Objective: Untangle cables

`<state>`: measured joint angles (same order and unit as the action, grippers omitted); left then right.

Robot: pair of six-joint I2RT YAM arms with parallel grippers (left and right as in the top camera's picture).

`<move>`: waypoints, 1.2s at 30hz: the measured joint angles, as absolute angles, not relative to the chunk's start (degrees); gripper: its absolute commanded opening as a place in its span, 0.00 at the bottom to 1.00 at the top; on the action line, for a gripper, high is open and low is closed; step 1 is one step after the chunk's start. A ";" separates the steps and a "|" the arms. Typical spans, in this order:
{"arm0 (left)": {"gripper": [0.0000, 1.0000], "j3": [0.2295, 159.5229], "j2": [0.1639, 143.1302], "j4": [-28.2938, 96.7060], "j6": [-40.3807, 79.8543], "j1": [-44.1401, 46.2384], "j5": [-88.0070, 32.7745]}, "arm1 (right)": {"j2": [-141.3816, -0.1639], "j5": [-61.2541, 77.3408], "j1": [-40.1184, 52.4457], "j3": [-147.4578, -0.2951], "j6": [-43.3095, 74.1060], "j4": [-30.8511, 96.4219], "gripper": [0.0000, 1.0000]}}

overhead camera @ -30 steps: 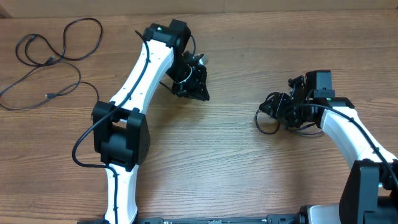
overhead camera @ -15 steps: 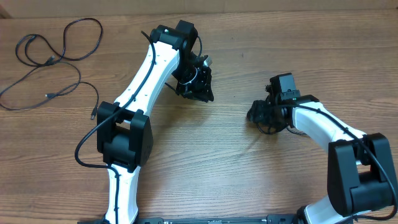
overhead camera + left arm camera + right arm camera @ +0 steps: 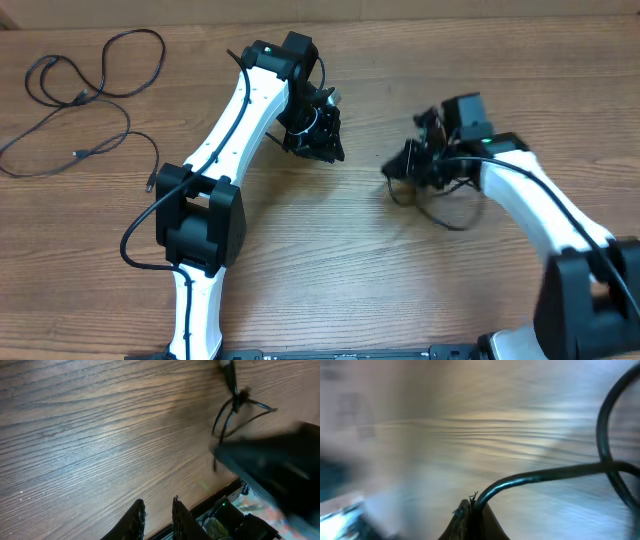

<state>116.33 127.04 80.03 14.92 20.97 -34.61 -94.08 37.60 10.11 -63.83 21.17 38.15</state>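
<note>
A small tangle of thin black cables (image 3: 441, 213) lies right of centre, with a strand running up into my right gripper (image 3: 404, 170). The right wrist view shows that gripper (image 3: 475, 506) shut on the cable (image 3: 545, 475), which arcs off to the right. My left gripper (image 3: 326, 148) hovers above bare wood left of the tangle. Its fingers (image 3: 136, 519) stand slightly open with nothing between them. From the left wrist the tangle (image 3: 234, 406) shows at the upper right. Loose cable strands (image 3: 82, 94) curl at the far left.
The blurred right arm (image 3: 275, 467) fills the right side of the left wrist view. The left arm's base (image 3: 230, 353) and its thick wire sit left of centre. The table's far edge (image 3: 400, 18) runs along the top.
The right gripper has shut on a cable strand and moved left and up, drawing the tangle out. The left arm shifted slightly right early on, then held still.
</note>
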 measured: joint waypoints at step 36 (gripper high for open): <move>0.57 116.33 127.04 82.52 2.63 13.26 -64.12 | -74.76 55.51 8.36 -69.12 25.47 39.81 0.04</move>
<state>116.33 127.04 82.52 2.63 13.26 -64.12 -74.76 55.51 8.36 -69.12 25.47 39.81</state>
